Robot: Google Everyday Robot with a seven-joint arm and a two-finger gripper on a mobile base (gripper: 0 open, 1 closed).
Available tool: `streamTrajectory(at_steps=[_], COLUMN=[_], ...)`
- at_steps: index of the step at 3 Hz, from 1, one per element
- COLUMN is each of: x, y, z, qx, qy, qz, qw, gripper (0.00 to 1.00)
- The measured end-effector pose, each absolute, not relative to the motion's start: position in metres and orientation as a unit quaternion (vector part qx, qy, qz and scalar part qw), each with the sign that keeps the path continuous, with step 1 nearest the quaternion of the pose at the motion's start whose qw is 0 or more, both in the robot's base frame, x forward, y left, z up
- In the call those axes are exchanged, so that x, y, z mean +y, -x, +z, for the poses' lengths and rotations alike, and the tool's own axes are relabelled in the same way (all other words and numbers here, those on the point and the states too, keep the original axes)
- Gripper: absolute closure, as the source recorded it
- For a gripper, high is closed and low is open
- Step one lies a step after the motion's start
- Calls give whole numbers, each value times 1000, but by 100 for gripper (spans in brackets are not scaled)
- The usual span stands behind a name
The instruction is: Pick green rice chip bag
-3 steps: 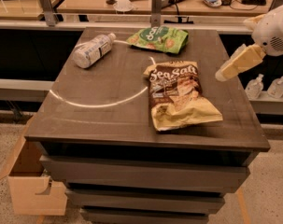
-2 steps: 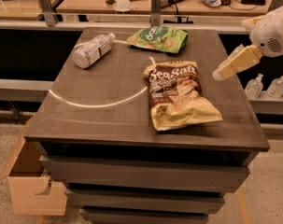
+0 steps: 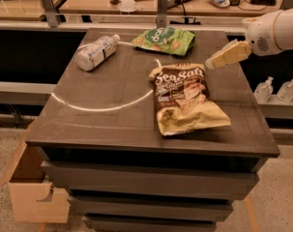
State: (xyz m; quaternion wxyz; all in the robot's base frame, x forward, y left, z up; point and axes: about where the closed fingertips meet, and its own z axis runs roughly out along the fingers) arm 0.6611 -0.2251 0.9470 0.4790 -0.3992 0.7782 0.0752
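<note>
Dark tabletop in front of me is carrying the Sea Salt bag nearest, the bottle further back on the left, and the green rice chip bag lying untouched by the far edge. Nothing is being lifted yet. The gripper is hovering to the bag's right, having drifted closer than a second ago; whether it is spread or closed, I cannot tell.

Pincer slides a bit further in over the bench, so the green rice chip bag sits closer, up-left of it.
</note>
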Motion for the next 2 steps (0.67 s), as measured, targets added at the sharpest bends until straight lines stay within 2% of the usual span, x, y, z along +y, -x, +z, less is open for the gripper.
streamTrajectory(at_steps=[2], x=[-205], y=[-745], z=[914], qx=[781], qy=[342], qz=[130], qw=[506], gripper=[0])
